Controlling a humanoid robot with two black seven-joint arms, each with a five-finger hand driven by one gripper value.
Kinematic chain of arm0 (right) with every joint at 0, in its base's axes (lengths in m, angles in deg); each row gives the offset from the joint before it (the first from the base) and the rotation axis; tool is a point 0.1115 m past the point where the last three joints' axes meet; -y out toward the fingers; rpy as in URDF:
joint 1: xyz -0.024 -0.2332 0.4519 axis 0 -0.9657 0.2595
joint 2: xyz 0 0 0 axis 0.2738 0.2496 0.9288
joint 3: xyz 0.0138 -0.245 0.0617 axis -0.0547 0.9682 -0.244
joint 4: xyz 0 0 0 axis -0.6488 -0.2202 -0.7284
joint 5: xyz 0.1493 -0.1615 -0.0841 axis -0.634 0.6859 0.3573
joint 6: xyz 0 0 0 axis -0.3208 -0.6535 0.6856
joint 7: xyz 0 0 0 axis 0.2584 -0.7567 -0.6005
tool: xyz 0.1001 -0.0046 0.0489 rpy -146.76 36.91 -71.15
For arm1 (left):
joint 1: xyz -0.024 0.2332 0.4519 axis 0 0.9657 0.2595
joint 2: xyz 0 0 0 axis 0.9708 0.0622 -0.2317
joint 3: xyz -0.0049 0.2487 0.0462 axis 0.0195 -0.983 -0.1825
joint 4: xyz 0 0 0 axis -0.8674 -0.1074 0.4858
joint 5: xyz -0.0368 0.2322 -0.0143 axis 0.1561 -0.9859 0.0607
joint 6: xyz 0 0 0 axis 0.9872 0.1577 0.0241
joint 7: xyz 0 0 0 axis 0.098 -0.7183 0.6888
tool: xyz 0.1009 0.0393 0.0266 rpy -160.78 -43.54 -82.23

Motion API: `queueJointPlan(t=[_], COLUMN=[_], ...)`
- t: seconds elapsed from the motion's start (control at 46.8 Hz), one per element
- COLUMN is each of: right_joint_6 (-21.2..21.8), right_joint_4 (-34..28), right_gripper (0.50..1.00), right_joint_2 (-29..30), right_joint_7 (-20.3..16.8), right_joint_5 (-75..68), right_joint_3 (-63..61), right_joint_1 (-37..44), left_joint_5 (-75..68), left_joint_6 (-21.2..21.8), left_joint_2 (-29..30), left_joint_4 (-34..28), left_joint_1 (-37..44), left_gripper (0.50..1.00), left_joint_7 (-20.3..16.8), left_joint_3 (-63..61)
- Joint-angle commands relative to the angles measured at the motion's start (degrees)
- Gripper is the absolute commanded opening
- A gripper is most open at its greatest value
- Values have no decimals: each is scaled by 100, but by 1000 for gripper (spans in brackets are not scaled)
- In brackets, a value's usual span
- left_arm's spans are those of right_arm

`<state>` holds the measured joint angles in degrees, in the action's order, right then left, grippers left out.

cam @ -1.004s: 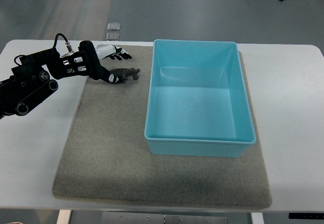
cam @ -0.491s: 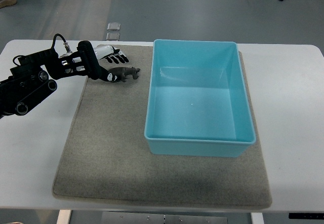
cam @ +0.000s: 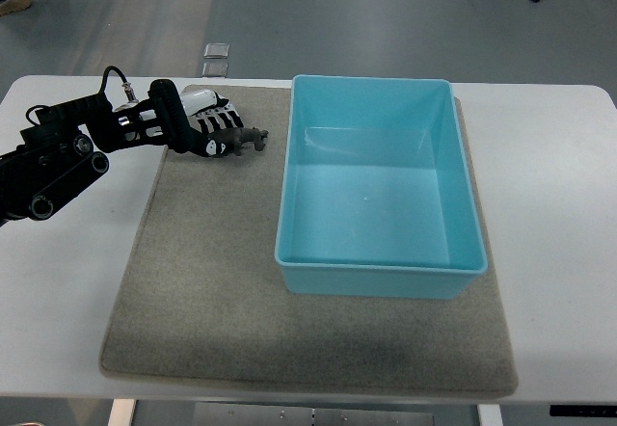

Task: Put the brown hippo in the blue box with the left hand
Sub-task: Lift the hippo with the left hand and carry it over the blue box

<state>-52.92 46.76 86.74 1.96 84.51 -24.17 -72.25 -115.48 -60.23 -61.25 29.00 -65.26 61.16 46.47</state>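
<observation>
The brown hippo (cam: pixel 248 139) lies on the grey mat (cam: pixel 212 281), just left of the blue box (cam: pixel 285 204). Its head points toward the box. My left hand (cam: pixel 220 135) reaches in from the left edge, and its arm (cam: pixel 58 161) rests over the white table. The white and black fingers (cam: pixel 226 120) curl down over the hippo's rear end while the thumb presses from the near side. The hand is shut on the hippo, which still touches the mat. The box stands empty. My right hand is out of view.
The white table (cam: pixel 67 281) carries the mat, and the box fills the mat's right half. A black cable (cam: pixel 111 74) loops above the left wrist. Grey floor lies beyond the far table edge.
The left hand's fingers came down from pointing out over the mat's far edge and closed onto the hippo's rear. The hippo and the box stayed in place.
</observation>
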Motion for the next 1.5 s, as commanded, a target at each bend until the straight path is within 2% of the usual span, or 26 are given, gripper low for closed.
queueJointPlan(t=[0.0, 0.192, 0.513, 0.79, 0.983, 1.217, 1.474], right_joint_6=[0, 0, 0, 0, 0, 0, 0], right_joint_4=[0, 0, 0, 0, 0, 0, 0], right_gripper=[936, 936, 936, 936, 936, 936, 936], right_joint_2=[0, 0, 0, 0, 0, 0, 0], right_joint_7=[0, 0, 0, 0, 0, 0, 0], right_joint_5=[0, 0, 0, 0, 0, 0, 0], right_joint_3=[0, 0, 0, 0, 0, 0, 0], right_joint_1=[-1, -1, -1, -1, -1, -1, -1], left_joint_5=[16, 95, 122, 122, 131, 139, 43], left_joint_6=[-8, -51, -60, -122, -244, -570, -895], left_joint_2=[-1, 43, 253, 508, 552, 456, -168], left_joint_4=[41, 102, 699, 832, 1262, 1904, 2009], left_joint_1=[5, -13, -145, -663, -944, -1076, -1094], left_gripper=[500, 500, 500, 500, 500, 500, 500], left_joint_7=[9, 1, -17, -8, 0, 0, 0], left_joint_3=[-34, -25, 379, 608, 617, 547, 336])
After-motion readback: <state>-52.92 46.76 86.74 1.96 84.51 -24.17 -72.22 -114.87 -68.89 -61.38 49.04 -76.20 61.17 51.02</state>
